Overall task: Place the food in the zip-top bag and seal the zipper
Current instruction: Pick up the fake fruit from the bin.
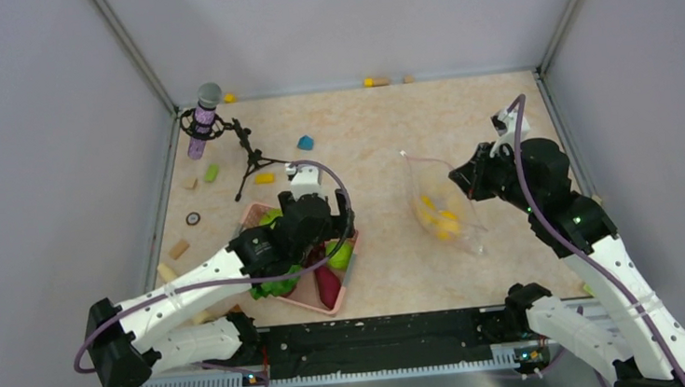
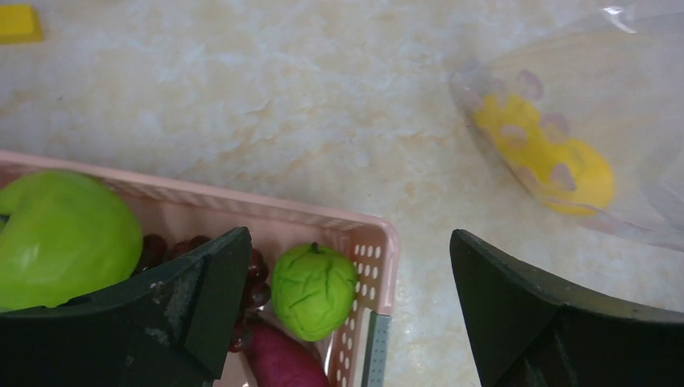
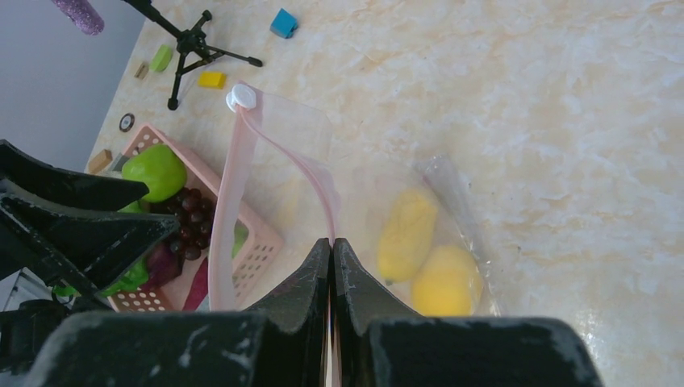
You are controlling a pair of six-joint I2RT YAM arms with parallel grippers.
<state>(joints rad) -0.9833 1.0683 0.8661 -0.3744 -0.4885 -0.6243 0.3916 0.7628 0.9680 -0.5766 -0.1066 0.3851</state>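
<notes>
grip on the zip-top bag (image 3: 363, 177) belongs to the right gripper (image 3: 331, 246): its fingers are pinched fully together on the zipper (image 3: 230, 201) edge and hold the mouth up. the bag rests on the table to the right of the pink basket (image 2: 367, 258), apart from it. two yellow pieces, likely the banana (image 3: 406, 234) and lemon (image 3: 446, 282), lie inside.

the left gripper (image 2: 348, 258) hangs over the basket's right-hand corner, fingers spread as wide as they go and holding nothing. the small green fruit (image 2: 313, 290) sits below the gap. grapes (image 2: 256, 282) and a sweet potato (image 2: 282, 363) crowd it, and the basket wall is just beside it.

to pick cleanly, shift toward the basket's middle so both fingers drop inside the wall. straddle the fruit at its widest, close gently, then lift straight up before crossing to the bag. the right arm's part is a raised, wide mouth.
</notes>
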